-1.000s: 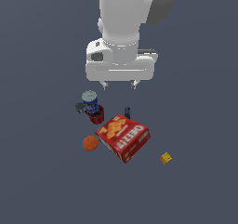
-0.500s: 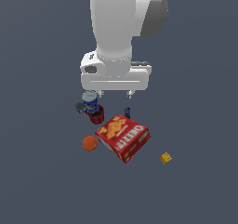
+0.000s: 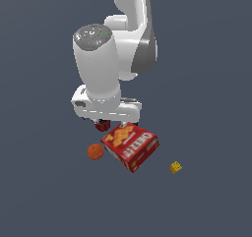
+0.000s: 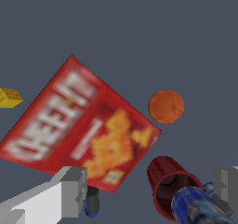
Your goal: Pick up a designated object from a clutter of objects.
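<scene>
The designated object, a small orange ball (image 3: 95, 152) (image 4: 166, 106), lies on the floor beside the red cracker box (image 3: 130, 145) (image 4: 79, 125), apart from it. My gripper (image 3: 109, 124) (image 4: 151, 188) hangs above the clutter of objects, over the red cup (image 3: 102, 126) (image 4: 169, 183) and the blue can (image 4: 200, 207). It is a little behind the ball and holds nothing. In the wrist view its two grey fingers (image 4: 69, 190) stand wide apart, so it is open. The hand hides the can in the exterior view.
A small yellow cube (image 3: 175, 167) (image 4: 9, 97) lies on the far side of the box from the ball. A dark screwdriver (image 4: 92, 200) pokes out under the box edge near one finger. The floor is plain dark grey.
The hand has come down and shifted toward the exterior view's left, now covering the can and most of the cup. The objects have not moved.
</scene>
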Available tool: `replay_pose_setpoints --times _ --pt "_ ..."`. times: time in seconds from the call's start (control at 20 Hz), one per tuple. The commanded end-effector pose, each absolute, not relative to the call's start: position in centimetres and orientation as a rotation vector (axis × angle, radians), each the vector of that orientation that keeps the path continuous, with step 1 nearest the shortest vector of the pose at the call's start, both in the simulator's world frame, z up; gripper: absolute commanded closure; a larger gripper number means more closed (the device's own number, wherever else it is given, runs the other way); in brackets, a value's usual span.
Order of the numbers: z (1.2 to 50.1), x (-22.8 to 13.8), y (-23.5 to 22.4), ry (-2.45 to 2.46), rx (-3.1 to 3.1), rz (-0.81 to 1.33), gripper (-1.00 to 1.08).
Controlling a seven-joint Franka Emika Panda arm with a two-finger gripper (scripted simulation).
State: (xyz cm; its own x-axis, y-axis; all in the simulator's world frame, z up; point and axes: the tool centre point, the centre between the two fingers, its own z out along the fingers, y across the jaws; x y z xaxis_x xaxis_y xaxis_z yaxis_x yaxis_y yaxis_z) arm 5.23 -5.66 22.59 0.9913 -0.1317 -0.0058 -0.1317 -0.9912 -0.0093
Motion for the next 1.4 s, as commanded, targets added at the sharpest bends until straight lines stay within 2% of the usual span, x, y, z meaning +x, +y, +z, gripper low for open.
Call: replay_pose_setpoints --times 0.0,0.6,1.35 --pt "20.2 6.2 -7.2 0.271 -3.119 0.007 -0.92" --pt "11.5 8.2 -12.8 0.489 -3.1 0.001 -0.92" --pt "8.4 8.3 -13.8 0.527 -3.097 0.002 -0.92"
